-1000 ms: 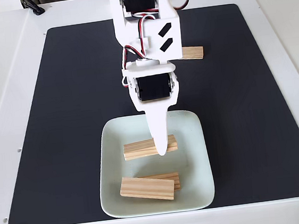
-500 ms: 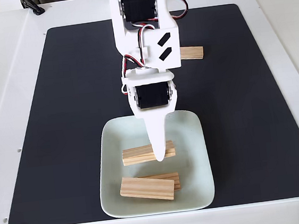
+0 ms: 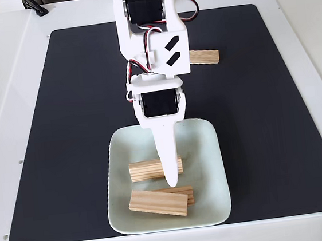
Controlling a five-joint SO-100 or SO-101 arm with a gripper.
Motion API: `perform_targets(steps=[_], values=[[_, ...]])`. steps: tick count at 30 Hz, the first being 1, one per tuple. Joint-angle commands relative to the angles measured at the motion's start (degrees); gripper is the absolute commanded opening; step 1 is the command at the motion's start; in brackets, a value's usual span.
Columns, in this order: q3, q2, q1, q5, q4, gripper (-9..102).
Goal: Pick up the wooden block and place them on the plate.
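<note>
Wooden block (image 3: pixel 148 170), no longer gripped by the opening pincer (image 3: pixel 172 180), had been carried lower over the plate (image 3: pixel 207 150) at lower centre. One block (image 3: pixel 204 56) remained at upper right.

Grainy bare wood blocks (image 3: pixel 158 203) lie on a glossy glazed plate (image 3: pixel 207 150), upon a matt black mat (image 3: pixel 80 117).

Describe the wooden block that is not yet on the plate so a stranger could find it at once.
Start at the black mat covering the white table, and look past the pale square plate toward the mat's far edge in the fixed view. There, just right of the white arm, lies a single wooden block, flat on the mat. Unlike the other blocks, it sits on black, alone, with nothing touching it.
</note>
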Motion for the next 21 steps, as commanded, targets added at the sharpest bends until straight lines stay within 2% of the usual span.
perform_targets(steps=[1, 15, 21], values=[[1.49, 5.1, 0.35, -0.18, 0.26, 35], [21.53, 32.52, -4.48, 0.44, 0.44, 35], [32.34, 45.18, -7.03, -0.44, 9.93, 35]])
